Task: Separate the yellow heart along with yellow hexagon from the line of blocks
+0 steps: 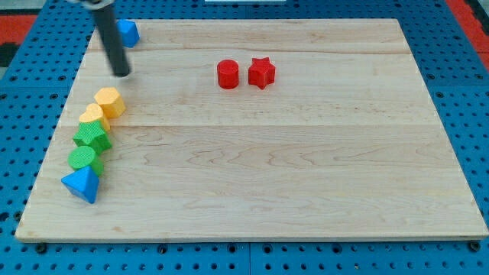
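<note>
A line of blocks runs down the view's left side of the wooden board [306,191]. From its top: the yellow hexagon [111,101], the yellow heart [92,116], a green star-like block [92,137], a green round block [82,158] and a blue triangle block [82,184]. They touch one another. My tip [122,74] stands just behind the yellow hexagon, a small gap apart from it.
A blue block [127,33] sits at the board's top left corner, partly behind the rod. A red cylinder [228,74] and a red star [261,72] sit side by side near the top middle. A blue pegboard [458,92] surrounds the board.
</note>
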`<action>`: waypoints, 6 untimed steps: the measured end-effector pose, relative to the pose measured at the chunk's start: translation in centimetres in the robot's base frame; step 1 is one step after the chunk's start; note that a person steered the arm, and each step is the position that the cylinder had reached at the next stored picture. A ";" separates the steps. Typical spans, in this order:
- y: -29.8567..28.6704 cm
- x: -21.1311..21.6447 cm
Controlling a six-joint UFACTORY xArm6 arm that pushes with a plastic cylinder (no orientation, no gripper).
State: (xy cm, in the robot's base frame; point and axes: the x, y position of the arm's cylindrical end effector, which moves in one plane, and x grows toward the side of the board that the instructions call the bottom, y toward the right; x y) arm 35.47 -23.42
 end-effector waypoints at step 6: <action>2.8 4.4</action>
